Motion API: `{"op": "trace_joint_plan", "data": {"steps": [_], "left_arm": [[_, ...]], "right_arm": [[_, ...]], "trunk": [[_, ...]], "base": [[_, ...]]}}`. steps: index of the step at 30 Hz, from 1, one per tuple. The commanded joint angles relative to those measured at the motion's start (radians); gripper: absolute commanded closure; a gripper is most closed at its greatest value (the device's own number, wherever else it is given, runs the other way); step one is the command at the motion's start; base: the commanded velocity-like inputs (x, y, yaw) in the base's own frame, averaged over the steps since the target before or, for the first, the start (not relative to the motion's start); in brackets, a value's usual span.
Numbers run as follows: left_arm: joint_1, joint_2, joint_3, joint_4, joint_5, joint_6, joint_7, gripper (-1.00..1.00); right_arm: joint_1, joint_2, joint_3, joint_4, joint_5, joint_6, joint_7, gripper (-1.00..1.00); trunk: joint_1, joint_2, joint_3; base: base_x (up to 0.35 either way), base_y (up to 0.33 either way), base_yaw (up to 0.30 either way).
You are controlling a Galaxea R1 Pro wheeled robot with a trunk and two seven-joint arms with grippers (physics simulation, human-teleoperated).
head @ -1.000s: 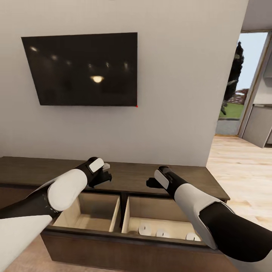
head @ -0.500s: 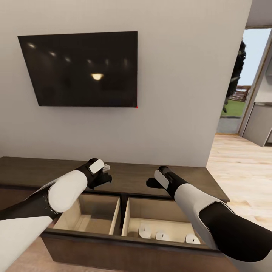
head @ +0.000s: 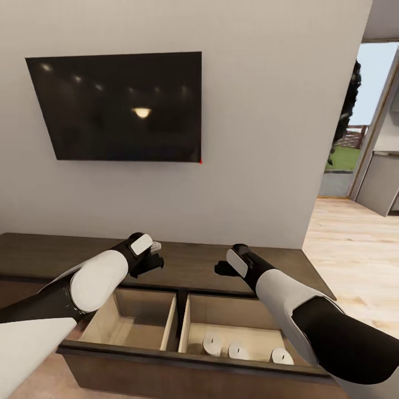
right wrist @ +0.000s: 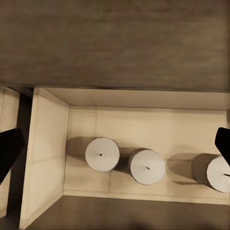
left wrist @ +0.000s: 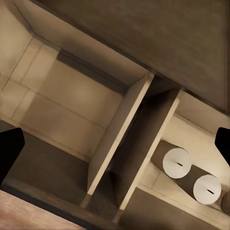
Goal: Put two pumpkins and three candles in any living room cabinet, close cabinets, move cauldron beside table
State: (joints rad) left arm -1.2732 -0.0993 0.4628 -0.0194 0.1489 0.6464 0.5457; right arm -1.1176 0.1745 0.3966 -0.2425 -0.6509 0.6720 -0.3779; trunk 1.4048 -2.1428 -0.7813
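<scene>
The dark-brown cabinet (head: 188,265) stands against the wall with two pale-lined drawers pulled out. Three grey candles (head: 212,343) stand in a row in the right drawer (head: 221,310), and also appear in the right wrist view as candles (right wrist: 102,154). Two of those candles (left wrist: 177,163) are seen from the left wrist. The left drawer (head: 133,332) holds nothing. My left gripper (head: 154,259) hovers open above the left drawer, its fingertips (left wrist: 9,153) wide apart. My right gripper (head: 220,269) hovers open above the right drawer. The pumpkins, cauldron and table are out of view.
A black television (head: 119,105) hangs on the white wall above the cabinet. At the right, a doorway (head: 349,138) opens to greenery outside, with light wood floor (head: 360,249) in front of it and a grey unit (head: 382,188) beyond.
The head camera has shifted a little, so the television and drawers sit slightly lower in the picture. Both arms and the candles hold their places.
</scene>
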Motion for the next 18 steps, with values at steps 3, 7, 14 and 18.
{"op": "trace_joint_plan", "data": {"steps": [3,7,14,18], "left_arm": [[0.000,-0.001,-0.001,-0.002,0.011,0.003,0.008,-1.00],[0.008,-0.001,-0.001,-0.002,0.011,0.003,0.008,-1.00],[0.013,-0.002,-0.001,-0.002,0.011,-0.018,0.008,-1.00],[0.014,-0.002,-0.001,-0.002,0.011,-0.022,0.008,-1.00]], "right_arm": [[0.003,0.000,0.004,0.000,-0.010,0.002,-0.008,-1.00],[0.006,0.000,0.005,0.000,-0.010,0.002,-0.009,-1.00],[0.007,0.000,0.005,0.001,-0.010,0.001,-0.007,-1.00],[0.008,0.000,0.005,0.008,-0.010,0.001,-0.007,-1.00]], "trunk": [[-0.012,0.021,0.008],[-0.027,0.049,0.021],[-0.054,0.098,0.043],[-0.069,0.126,0.055]], "base": [[-0.056,0.000,0.000],[-0.158,0.000,0.000],[-0.232,0.000,0.000],[-0.249,0.000,0.000]]}}
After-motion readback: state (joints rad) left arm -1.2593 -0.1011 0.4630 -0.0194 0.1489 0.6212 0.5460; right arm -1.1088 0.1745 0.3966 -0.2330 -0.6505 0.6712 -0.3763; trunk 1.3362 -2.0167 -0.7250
